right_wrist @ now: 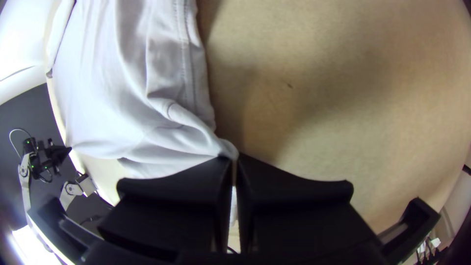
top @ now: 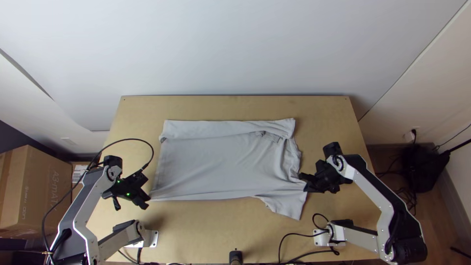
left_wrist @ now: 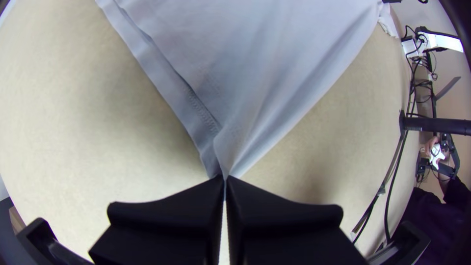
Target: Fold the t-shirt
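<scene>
white links [top: 387, 218], black joints [top: 409, 249], looped cable [top: 130, 139]

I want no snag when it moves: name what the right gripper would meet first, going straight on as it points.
The right gripper is shut on the t-shirt; straight on, it would likely meet more of that cloth first, or perhaps the table, its tilt being hard to judge.

The t-shirt [top: 221, 167] is laid across the middle of the table [top: 235, 105], behind the two arm bases. Its near left corner is held in the left gripper [top: 148, 200]; its right side, towards the near edge, is held in the right gripper [top: 303, 179]. One sleeve [top: 289, 205] is spread in front, at the near right. The left base [top: 153, 239] and right base [top: 322, 238] are mounted along the table's near edge. A box [top: 39, 194] is placed left of the table.
</scene>
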